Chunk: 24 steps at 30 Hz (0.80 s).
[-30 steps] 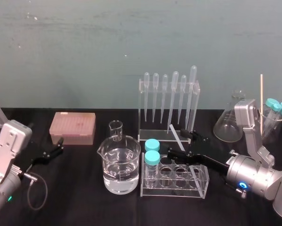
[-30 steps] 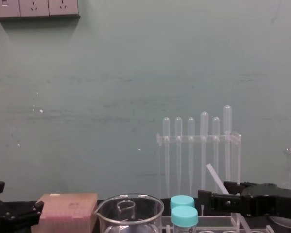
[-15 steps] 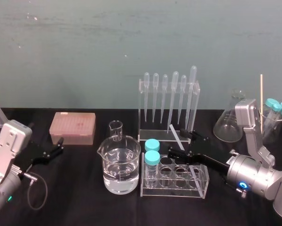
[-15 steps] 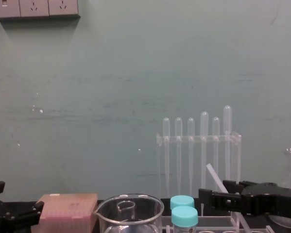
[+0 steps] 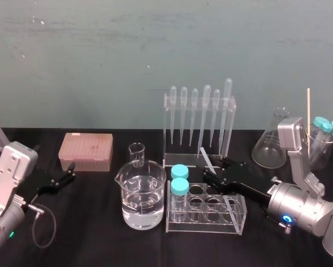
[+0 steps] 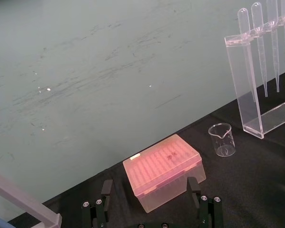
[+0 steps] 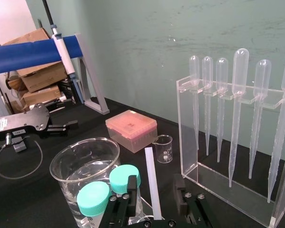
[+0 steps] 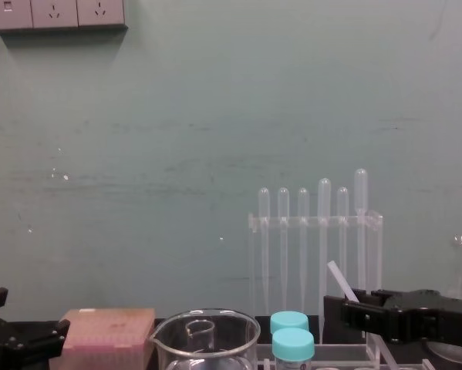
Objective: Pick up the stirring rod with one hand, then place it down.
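One black table (image 5: 99, 245) under everything. Next in bulk, clear pipette rack (image 5: 180, 161) at the back with its row of pipettes (image 5: 206, 111); then big beaker (image 5: 141, 194) of water and, beside it, low tube rack (image 5: 205, 222) with two teal-capped tubes (image 5: 180, 186). Far left, left gripper (image 5: 71, 172) parked near pink tip box (image 5: 85, 151), spread wide, holding nothing. From the right, right gripper (image 5: 212, 168) extended in between pipette rack and tube rack, fingers (image 7: 179, 187) apart. Smallest of all, stirring rod (image 5: 206, 157): tilted, upper end toward the pipette rack, lower end visible below the gripper. From the wrist camera, stirring rod (image 7: 152, 185) standing between the two fingers with a gap on either side, so not yet pinched, by the look of it. Cannot tell what props it up. Risks from here: closing off-centre and levering so thin a rod sideways into the pipettes; pinching too lightly and letting it pivot or slip on the lift; clipping the tube rack or beaker with the lower finger and spilling water.
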Available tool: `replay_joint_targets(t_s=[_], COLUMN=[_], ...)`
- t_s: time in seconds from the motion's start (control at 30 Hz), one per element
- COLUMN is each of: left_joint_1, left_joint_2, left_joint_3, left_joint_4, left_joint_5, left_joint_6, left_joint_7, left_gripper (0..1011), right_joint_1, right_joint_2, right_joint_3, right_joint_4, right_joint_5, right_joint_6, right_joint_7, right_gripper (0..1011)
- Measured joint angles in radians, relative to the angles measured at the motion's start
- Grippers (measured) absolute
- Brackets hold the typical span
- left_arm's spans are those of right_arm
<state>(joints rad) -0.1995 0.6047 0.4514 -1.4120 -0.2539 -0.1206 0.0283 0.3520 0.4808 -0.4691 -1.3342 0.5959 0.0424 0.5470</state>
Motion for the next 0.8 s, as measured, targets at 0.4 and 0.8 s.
replay_joint_targets(t_s=[0.4,0.8], left_joint_1=[0.000,0.000], left_joint_2=[0.000,0.000], left_joint_3=[0.000,0.000], left_joint_4=[0.000,0.000], left_joint_5=[0.000,0.000], left_joint_6=[0.000,0.000], left_joint_7=[0.000,0.000], left_gripper=[1000,1000], right_joint_1=[0.000,-0.010], right_joint_2=[0.000,-0.004], right_joint_3=[0.000,0.019], right_joint_4=[0.000,-0.010], right_joint_5=[0.000,-0.008], right_joint_6=[-0.001,-0.031], right_joint_7=[0.000,-0.011], right_gripper=[164,71])
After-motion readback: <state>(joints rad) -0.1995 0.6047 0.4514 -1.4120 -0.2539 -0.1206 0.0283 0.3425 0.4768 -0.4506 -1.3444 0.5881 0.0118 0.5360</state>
